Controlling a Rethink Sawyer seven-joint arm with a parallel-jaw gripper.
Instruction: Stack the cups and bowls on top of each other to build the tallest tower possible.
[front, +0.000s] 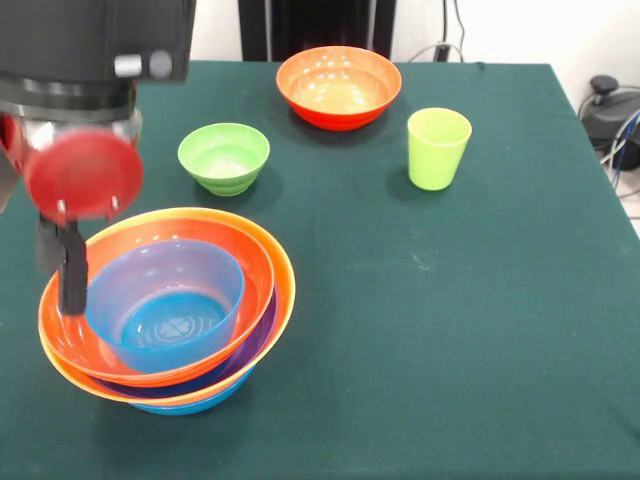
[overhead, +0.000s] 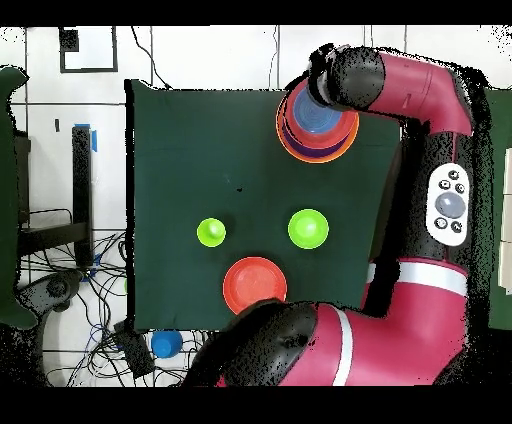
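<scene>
We find no brand, label or legible writing on anything in either view. A dark green cloth covers the table, with a few pale specks near its middle. Past its far edge in the front view stand a white wall, trailing cables and a dark round device; the overhead view shows a pale floor, more cables at the table's side and a small blue object on the floor.

The tower of nested bowls sits tilted at the table's near left in the front view: a blue bowl lies innermost, inside orange-red bowls, with a purple rim and another blue bowl showing beneath. The gripper hangs at the tower's left rim, where one dark finger reaches down at the orange edge; we cannot tell whether the fingers are spread or pinching the rim. The red and black arm curls over the stack in the overhead view.

A small lime-green bowl stands apart, behind the tower. A red-orange bowl rests near the far edge, and the lime-green tumbler stands upright to its right, well apart from the tower.
</scene>
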